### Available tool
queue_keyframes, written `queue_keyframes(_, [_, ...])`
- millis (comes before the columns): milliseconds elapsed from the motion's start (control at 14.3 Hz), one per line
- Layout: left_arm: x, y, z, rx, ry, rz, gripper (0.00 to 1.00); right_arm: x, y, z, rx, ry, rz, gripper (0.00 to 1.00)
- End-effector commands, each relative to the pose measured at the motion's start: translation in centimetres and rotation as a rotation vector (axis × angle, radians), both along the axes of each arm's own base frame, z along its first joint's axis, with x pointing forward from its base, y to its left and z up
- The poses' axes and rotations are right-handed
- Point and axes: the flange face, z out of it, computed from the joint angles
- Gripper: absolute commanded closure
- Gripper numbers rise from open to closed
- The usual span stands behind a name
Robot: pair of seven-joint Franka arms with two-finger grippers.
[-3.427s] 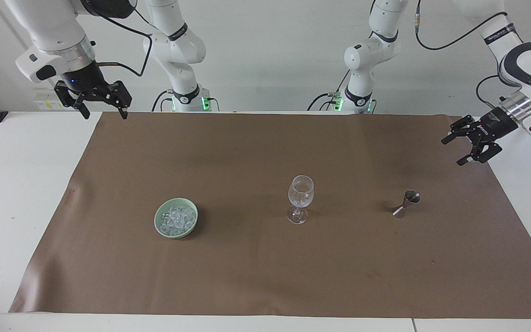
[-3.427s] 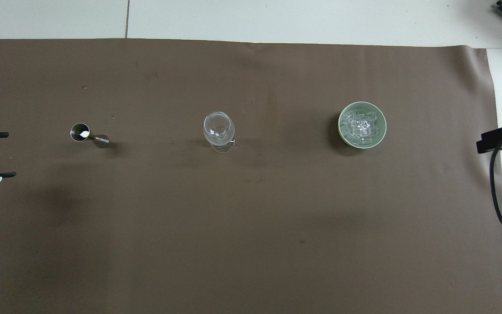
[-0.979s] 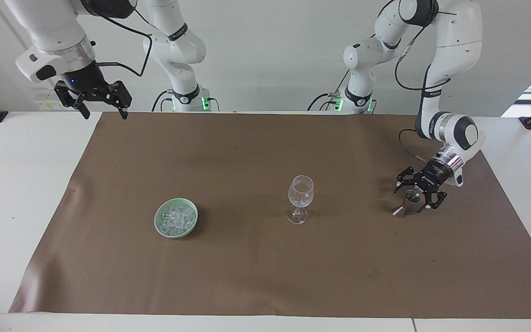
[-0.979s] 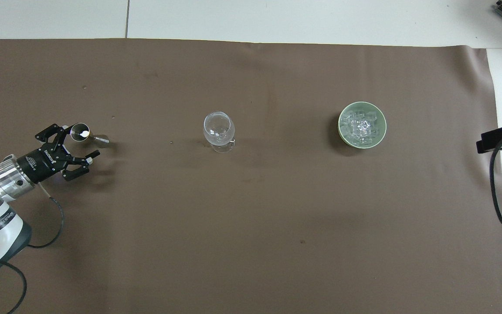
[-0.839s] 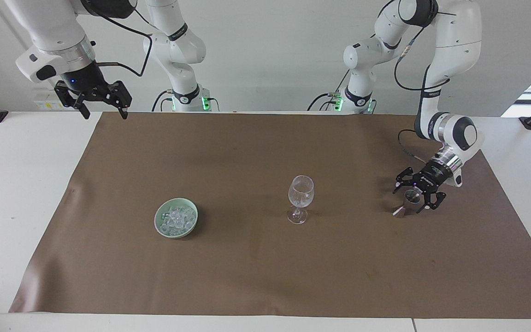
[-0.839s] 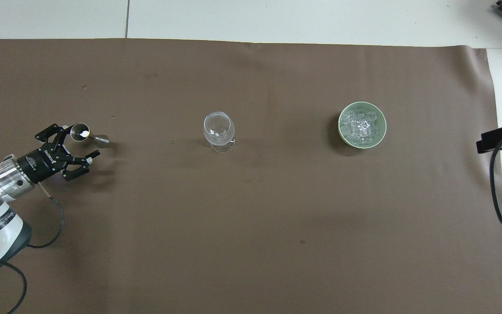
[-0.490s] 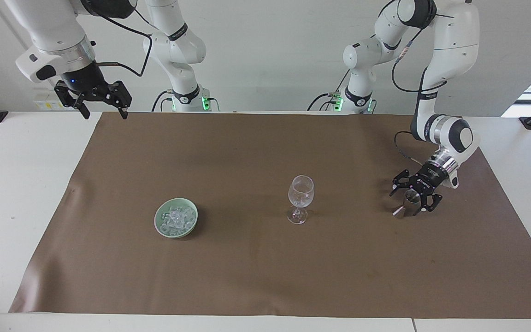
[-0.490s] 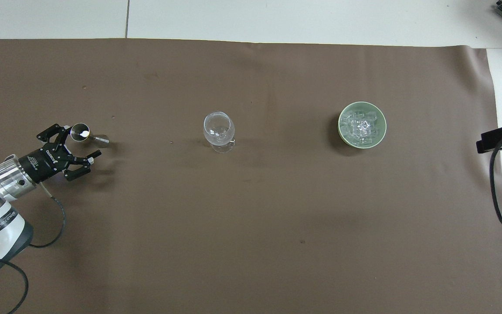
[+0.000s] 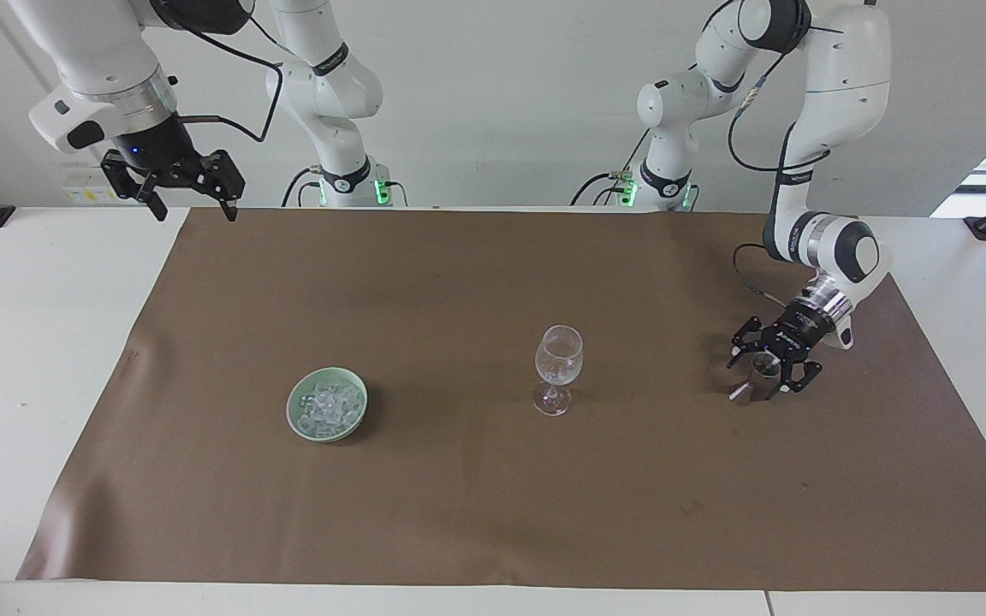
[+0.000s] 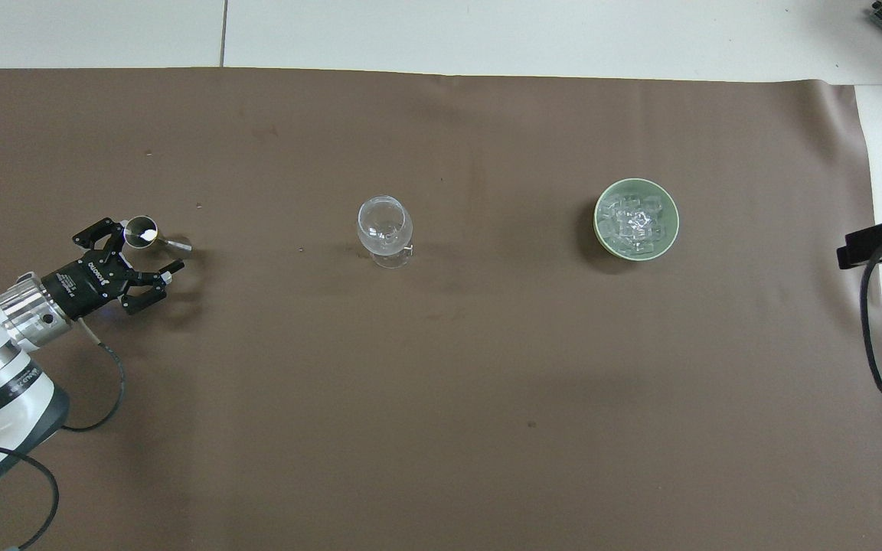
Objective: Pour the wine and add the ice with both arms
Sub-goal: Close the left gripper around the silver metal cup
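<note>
A small metal jigger (image 9: 753,377) (image 10: 142,233) stands on the brown mat toward the left arm's end. My left gripper (image 9: 759,373) (image 10: 145,248) is down at it, open, with one finger on each side of the jigger; whether they touch it is unclear. No wine shows, and the jigger's contents cannot be made out. A clear wine glass (image 9: 559,361) (image 10: 385,223) stands upright mid-mat. The ice (image 9: 328,405) (image 10: 635,221) is heaped in a pale green bowl (image 9: 295,409) (image 10: 599,232) toward the right arm's end. My right gripper (image 9: 193,211) waits open, high over the mat's edge.
The brown mat (image 9: 459,513) (image 10: 441,398) covers most of the white table (image 9: 31,359). The left arm's wrist and black cable (image 10: 96,383) lie low over the mat near the jigger.
The left gripper came down from the table's end to the jigger, and its fingers have since drawn in around it. Right arm, glass and bowl are unmoved.
</note>
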Motion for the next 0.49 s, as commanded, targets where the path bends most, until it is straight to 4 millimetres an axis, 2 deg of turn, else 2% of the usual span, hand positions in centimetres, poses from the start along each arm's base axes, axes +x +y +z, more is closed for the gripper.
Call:
queue_keyframes(0, [-0.29, -0.06, -0.27, 0.006, -0.003, 0.023, 0.35, -0.51, 0.21, 0.05, 0.014, -0.004, -0.013, 0.00])
queue_keyframes(210, [-0.29, -0.06, -0.27, 0.006, -0.003, 0.023, 0.42, -0.51, 0.21, 0.05, 0.014, -0.004, -0.013, 0.00])
queue_keyframes(420, [-0.30, 0.02, -0.27, 0.005, -0.002, 0.025, 0.54, -0.56, 0.22, 0.13, 0.014, -0.006, -0.013, 0.00])
